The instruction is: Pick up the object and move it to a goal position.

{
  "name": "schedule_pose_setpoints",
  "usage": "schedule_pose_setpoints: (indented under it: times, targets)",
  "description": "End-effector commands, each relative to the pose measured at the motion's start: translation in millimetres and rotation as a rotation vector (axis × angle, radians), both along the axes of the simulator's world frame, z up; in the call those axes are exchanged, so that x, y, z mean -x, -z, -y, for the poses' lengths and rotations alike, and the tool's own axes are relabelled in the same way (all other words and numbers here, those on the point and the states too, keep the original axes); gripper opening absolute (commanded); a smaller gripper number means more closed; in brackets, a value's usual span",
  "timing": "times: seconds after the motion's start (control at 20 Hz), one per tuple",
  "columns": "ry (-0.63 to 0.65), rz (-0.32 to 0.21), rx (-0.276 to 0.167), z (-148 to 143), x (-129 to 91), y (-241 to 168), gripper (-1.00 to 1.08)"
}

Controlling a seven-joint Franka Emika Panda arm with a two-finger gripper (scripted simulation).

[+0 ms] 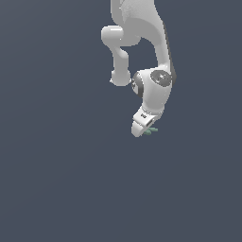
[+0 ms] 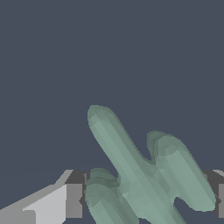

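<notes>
The object (image 1: 151, 131) is a tiny pale grey-green lumpy thing with several rounded lobes, showing just at the tip of my white gripper (image 1: 141, 128) in the exterior view. In the wrist view the object (image 2: 144, 175) fills the space between my two fingers. The gripper (image 2: 148, 201) stands open and wide around it. One finger (image 2: 73, 200) is close against one lobe of the object and the other finger (image 2: 220, 199) is close against the opposite lobe. I cannot tell whether the pads touch it.
A plain dark grey-blue ground (image 1: 56, 179) fills both views. The white arm (image 1: 156, 90) reaches down from the top of the exterior view.
</notes>
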State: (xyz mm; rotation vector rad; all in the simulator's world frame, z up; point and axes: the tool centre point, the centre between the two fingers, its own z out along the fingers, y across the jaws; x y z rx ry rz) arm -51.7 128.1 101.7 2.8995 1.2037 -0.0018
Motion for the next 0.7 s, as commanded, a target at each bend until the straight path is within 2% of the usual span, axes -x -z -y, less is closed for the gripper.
schedule_pose_setpoints:
  times: [0.0,0.65]
  targets:
    - [0.0,0.001,0.0,7.9,5.5,-22.8,-1.0]
    - [-0.002,0.0,-0.004,51.6,35.5,-154.0,-1.0]
